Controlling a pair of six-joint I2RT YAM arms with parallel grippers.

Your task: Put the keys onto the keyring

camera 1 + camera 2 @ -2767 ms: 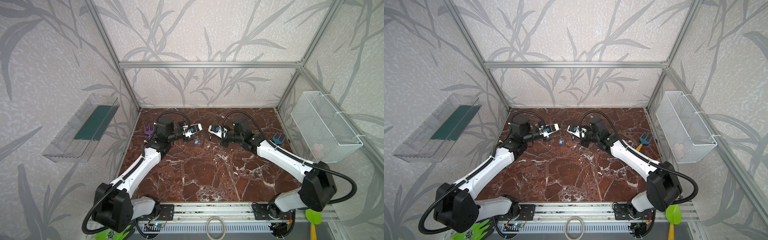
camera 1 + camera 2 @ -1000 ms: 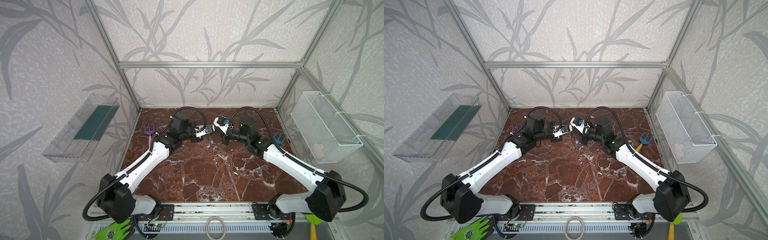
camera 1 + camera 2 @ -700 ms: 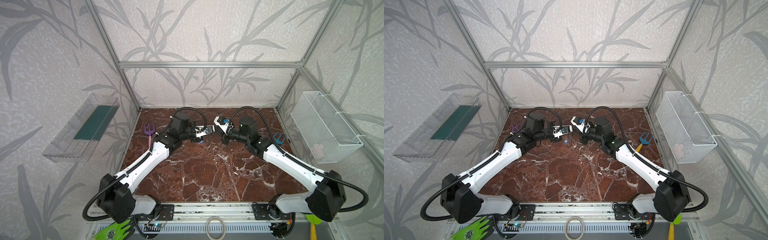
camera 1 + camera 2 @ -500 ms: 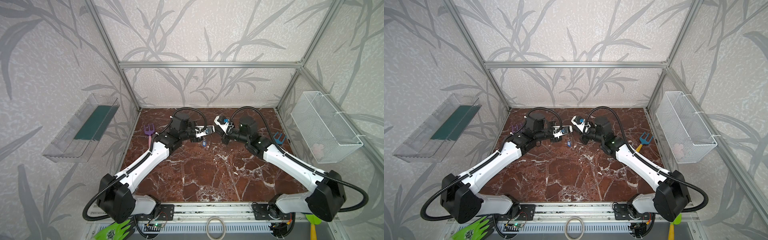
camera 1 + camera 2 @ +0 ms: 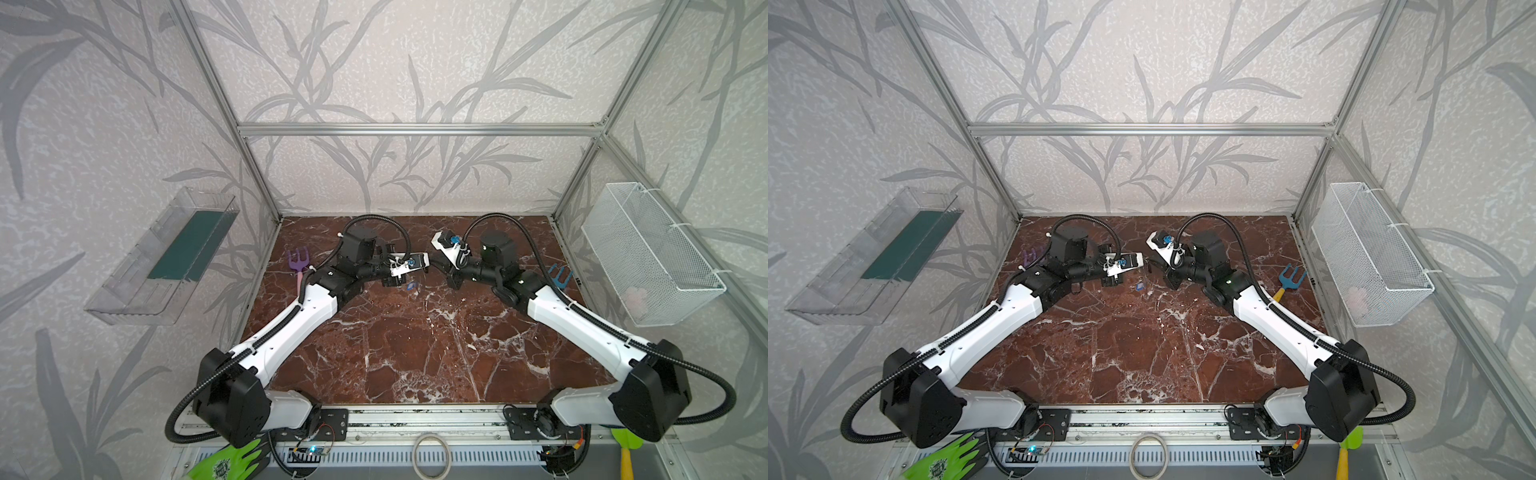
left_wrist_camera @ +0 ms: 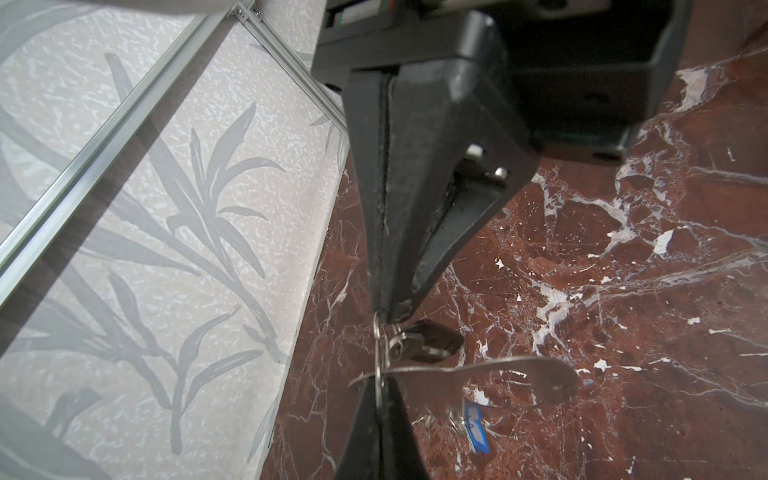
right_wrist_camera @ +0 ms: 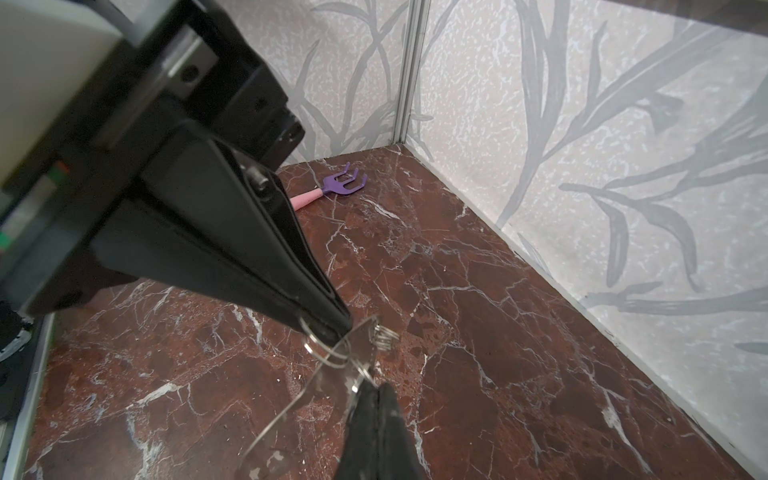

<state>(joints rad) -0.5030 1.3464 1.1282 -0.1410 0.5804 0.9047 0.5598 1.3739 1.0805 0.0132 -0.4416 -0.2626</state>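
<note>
Both arms meet above the back middle of the marble floor. The keyring [image 6: 498, 376] is a flat grey metal plate held in the air between them, and it shows blurred in the right wrist view [image 7: 299, 415]. My left gripper [image 6: 379, 395] [image 7: 328, 328] [image 5: 426, 268] is shut on a thin wire loop at the plate's edge. My right gripper [image 7: 374, 395] [image 6: 390, 313] [image 5: 437, 264] is shut on a loop just beside it. Of the keys, the black-headed one [image 6: 432, 345] hangs at the right gripper's tip. The blue-tagged one [image 6: 476, 428] [image 5: 411, 286] [image 5: 1139, 286] dangles under the plate.
A purple toy rake [image 5: 298, 262] [image 7: 343, 183] lies at the back left and a blue one [image 5: 559, 274] at the right. A wire basket [image 5: 648, 253] hangs on the right wall and a clear tray [image 5: 166, 257] on the left wall. The back wall is close behind both grippers.
Since 2.8 s ago both arms have shifted right and closer together. Over the last second they hold still, and only the blue tag swings a little under the plate.
</note>
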